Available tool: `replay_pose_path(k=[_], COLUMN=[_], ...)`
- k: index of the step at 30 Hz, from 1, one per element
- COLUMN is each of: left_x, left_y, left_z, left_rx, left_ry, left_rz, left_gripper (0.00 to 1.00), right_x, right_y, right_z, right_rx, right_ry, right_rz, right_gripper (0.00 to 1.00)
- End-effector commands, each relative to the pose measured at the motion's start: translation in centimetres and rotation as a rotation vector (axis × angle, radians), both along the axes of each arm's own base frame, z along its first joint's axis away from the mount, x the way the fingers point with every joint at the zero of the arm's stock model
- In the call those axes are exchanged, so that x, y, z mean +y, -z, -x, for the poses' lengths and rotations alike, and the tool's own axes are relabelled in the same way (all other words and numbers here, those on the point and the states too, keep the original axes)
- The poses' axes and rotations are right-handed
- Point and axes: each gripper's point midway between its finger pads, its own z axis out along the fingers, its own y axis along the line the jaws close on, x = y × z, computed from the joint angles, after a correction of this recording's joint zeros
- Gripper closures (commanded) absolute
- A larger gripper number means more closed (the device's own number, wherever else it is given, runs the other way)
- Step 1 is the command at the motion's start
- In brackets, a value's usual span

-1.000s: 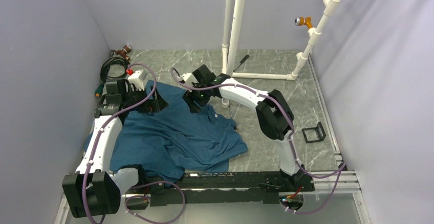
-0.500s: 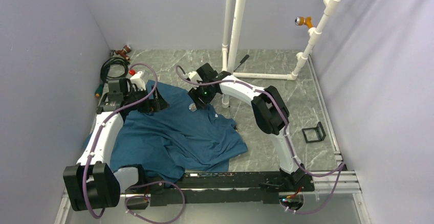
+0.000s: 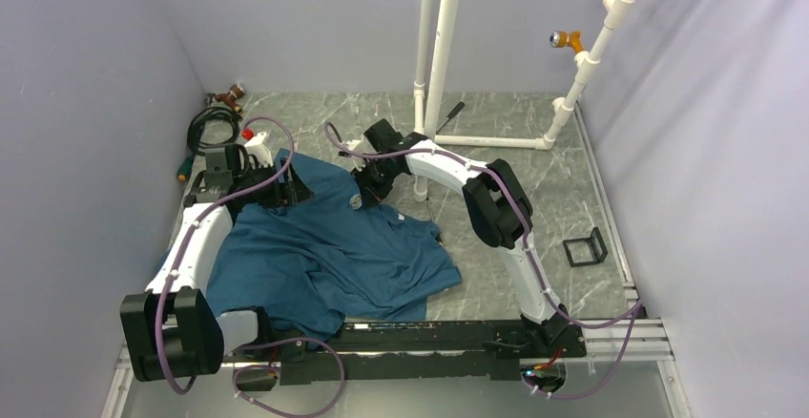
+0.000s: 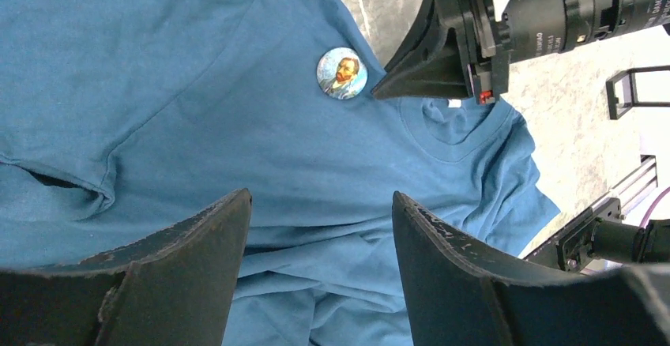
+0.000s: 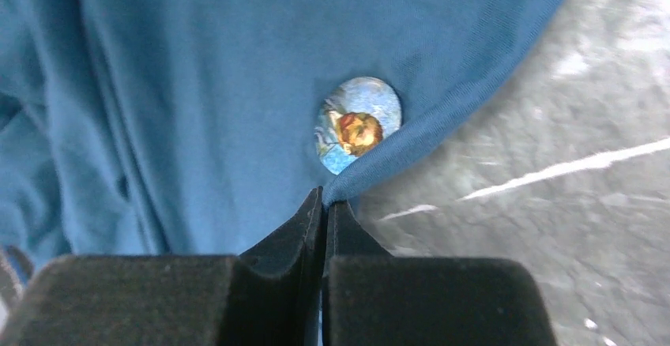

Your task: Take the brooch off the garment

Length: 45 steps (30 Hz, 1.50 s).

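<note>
Cloth of the teal-blue T-shirt [image 5: 197, 85] covers the lower right edge of the small round portrait badge [image 5: 359, 121] mid-frame; right tool [image 5: 324, 197] pinches that fold, left tool [image 4: 320, 204] stands spread.

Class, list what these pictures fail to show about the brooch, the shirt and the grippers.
Brooch pin: right wrist view, hidden behind its face and the garment.
Brooch's lower edge: same view, covered by the fold at the right gripper.
Left gripper tips: top view, too dark and small to discern.
</note>
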Motion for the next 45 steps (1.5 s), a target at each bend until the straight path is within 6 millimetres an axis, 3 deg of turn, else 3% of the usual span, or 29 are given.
replay_pose_path(k=[1, 5, 8, 13, 19, 25, 34, 45], left_x=[-0.3, -0.9, -1.2, -1.6, -1.6, -2.6, -6.1, -7.3], left_y=[0.0, 1.5, 2.8, 4.4, 5.8, 6.5, 7.0, 7.7], left_z=[-0.7, -0.6, -0.7, -1.1, -2.4, -3.1, -3.7, -5.3], left_rx=[-0.058, -0.016, 0.020, 0.080, 0.120, 0.124, 0.103, 0.050], left_ry=[0.018, 0.030, 0.033, 0.049, 0.059, 0.117, 0.259, 0.273], left_rz=[0.015, 0.064, 0.089, 0.123, 0.131, 0.136, 0.136, 0.169], left_gripper=[0.30, 0.34, 0.36, 0.37, 0.52, 0.60, 0.51, 0.43], right_x=[1.5, 2.8, 3.7, 4.8, 4.5, 4.7, 3.7, 3.1], right_y=[-6.1, -9.0, -9.1, -7.5, -3.5, -2.3, -1.2, -1.0], right_z=[1.1, 2.3, 2.1, 1.8, 0.7, 0.0, -1.2, -2.6], right_rx=[0.028, 0.058, 0.076, 0.090, 0.086, 0.081, 0.068, 0.088], right_ry=[-0.075, -0.104, -0.089, -0.084, -0.046, -0.029, 0.016, 0.079], right_rz=[-0.208, -0.322, -0.348, -0.338, -0.257, -0.241, -0.205, -0.219], right_gripper=[1.00, 1.00, 1.00, 1.00, 1.00, 1.00, 1.00, 1.00])
